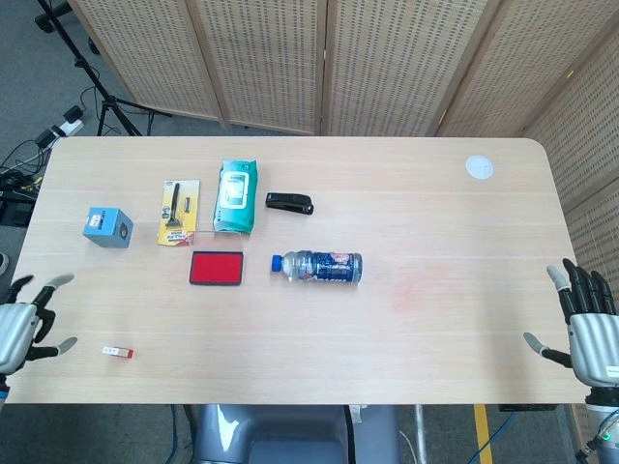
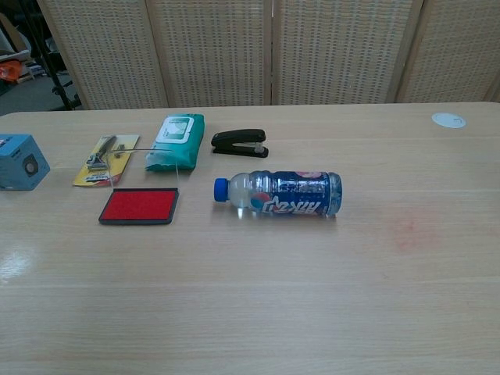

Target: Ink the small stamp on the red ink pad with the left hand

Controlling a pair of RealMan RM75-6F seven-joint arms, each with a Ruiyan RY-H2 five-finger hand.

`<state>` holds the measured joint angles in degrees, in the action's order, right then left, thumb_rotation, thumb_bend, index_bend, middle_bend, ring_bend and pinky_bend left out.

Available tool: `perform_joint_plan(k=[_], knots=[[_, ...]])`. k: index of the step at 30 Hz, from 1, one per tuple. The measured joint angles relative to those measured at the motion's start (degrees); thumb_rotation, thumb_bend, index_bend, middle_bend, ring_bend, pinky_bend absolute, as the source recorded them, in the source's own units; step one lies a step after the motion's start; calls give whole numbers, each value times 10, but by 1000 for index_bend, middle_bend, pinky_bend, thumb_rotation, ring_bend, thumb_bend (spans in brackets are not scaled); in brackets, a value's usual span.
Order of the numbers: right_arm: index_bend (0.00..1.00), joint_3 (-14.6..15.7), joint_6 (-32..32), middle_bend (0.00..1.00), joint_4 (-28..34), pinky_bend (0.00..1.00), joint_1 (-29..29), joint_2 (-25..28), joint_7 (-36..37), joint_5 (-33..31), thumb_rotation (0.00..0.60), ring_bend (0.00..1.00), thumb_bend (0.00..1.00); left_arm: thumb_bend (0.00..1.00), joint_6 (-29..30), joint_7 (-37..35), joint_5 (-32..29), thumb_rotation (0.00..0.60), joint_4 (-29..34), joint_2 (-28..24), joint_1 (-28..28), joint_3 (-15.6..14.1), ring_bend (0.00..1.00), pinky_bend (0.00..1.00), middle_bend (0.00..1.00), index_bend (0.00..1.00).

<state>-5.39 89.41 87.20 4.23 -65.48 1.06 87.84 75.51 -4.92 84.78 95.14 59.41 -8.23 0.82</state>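
Note:
The small red-and-white stamp [image 1: 117, 352] lies flat near the table's front left edge, seen only in the head view. The red ink pad [image 1: 217, 268] [image 2: 138, 206] sits open farther back, left of centre. My left hand [image 1: 21, 325] hovers at the table's left edge, fingers spread and empty, a short way left of the stamp. My right hand [image 1: 586, 327] hangs off the right edge, fingers apart, holding nothing. Neither hand shows in the chest view.
A water bottle [image 1: 317, 267] lies on its side right of the pad. Behind the pad are a razor card [image 1: 179, 212], a green wipes pack [image 1: 235, 195] and a black stapler [image 1: 289, 203]. A blue box [image 1: 106, 227] stands at the left; a white disc [image 1: 479, 167] far right.

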Motion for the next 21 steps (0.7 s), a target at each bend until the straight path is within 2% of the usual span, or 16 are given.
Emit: perform_joint_plan(k=[3,9,21], knots=[[0,0,-1,0,1,0,0,1,4,-1,600,0,0,155,-46,2,-4,600,-3,2,-15,-10,989,899,970,451],[0,-2,-2,0,2,0,0,6,17,-4,600,0,0,155,-95,12,-5,600,-3,5,-35,-31,989,899,970,457],[0,-2,-3,0,6,0,-2,14,37,-5,600,0,0,156,-118,54,-14,600,-25,26,-43,-46,988,899,970,457]])
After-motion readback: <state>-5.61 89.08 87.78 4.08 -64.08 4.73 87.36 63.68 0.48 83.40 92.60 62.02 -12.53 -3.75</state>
